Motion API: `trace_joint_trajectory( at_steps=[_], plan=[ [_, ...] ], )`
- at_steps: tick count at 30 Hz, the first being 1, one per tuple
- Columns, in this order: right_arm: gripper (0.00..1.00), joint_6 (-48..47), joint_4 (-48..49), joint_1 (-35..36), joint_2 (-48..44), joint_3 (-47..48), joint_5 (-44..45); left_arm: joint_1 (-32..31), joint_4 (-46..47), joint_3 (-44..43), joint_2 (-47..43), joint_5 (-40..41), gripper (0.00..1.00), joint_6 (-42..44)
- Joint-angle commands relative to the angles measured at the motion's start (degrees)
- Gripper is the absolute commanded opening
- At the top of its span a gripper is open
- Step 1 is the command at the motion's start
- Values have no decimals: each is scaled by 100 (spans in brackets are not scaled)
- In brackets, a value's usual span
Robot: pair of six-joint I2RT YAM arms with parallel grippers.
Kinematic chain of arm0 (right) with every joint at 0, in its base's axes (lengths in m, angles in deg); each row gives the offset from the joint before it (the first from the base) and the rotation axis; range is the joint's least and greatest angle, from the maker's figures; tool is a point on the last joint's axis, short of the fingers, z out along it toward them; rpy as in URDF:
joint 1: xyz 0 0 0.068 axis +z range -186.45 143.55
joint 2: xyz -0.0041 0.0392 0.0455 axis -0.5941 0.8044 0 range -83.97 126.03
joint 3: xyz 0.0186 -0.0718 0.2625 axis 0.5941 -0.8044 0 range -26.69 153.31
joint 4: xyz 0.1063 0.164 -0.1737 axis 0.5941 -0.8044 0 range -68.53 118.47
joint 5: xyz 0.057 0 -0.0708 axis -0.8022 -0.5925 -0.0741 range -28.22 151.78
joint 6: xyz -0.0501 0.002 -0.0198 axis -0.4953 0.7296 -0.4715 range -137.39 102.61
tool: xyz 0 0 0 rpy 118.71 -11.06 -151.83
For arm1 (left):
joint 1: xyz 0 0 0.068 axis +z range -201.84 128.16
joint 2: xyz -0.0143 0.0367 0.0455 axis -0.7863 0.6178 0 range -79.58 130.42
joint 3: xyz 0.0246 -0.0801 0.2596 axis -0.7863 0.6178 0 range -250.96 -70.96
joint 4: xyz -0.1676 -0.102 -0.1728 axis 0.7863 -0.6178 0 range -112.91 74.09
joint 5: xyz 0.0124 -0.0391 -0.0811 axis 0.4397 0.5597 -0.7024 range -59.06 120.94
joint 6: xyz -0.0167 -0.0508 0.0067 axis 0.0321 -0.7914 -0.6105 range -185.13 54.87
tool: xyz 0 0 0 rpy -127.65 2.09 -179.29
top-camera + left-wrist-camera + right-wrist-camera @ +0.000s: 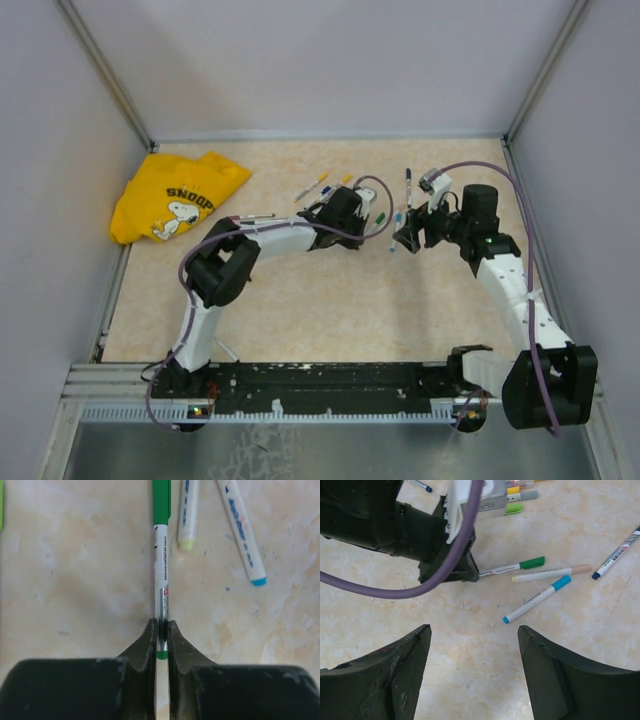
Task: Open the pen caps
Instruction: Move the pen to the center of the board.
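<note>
My left gripper [161,630] is shut on the grey-white barrel of a green pen [161,570] lying on the table. Its green pen cap [161,502] sticks out ahead of the fingers and is still on the barrel. In the right wrist view the same cap [532,562] points right, away from the left gripper [450,565]. My right gripper [474,635] hovers open over bare table just short of that pen, with nothing between its fingers. From above, the left gripper [345,215] and right gripper [410,235] face each other across the pen [383,222].
Beside the held pen lie a cream pen [552,573], a light-blue-capped pen [537,599] and a dark-blue-capped pen [615,555]. More pens [312,187] lie behind the left gripper. A yellow Snoopy shirt [175,195] sits at the back left. A purple cable [395,587] crosses the right wrist view.
</note>
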Motion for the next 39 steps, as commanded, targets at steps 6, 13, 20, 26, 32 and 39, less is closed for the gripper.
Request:
trace_joint_trajectory(
  at_steps=[6, 13, 20, 26, 32, 39],
  plan=[
    [71, 60, 296, -41, -157, 180, -144, -66, -98, 2017, -1536, 367, 8, -148],
    [71, 90, 326, -41, -71, 162, -247, -351, 2, 3918, -2684, 464, 9, -802],
    [71, 97, 336, -41, -32, 145, -335, -486, -251, 4520, -3305, 976, 11, -1161],
    [71, 86, 341, -44, -29, 136, -366, -486, -375, 4159, -3025, 1131, 21, -977],
    [71, 73, 340, -45, -35, 135, -394, -482, -399, 3825, -2626, 1055, 28, -861],
    [71, 74, 339, -45, -35, 127, -452, -484, -400, 3715, -2485, 1024, 33, -810]
  ],
)
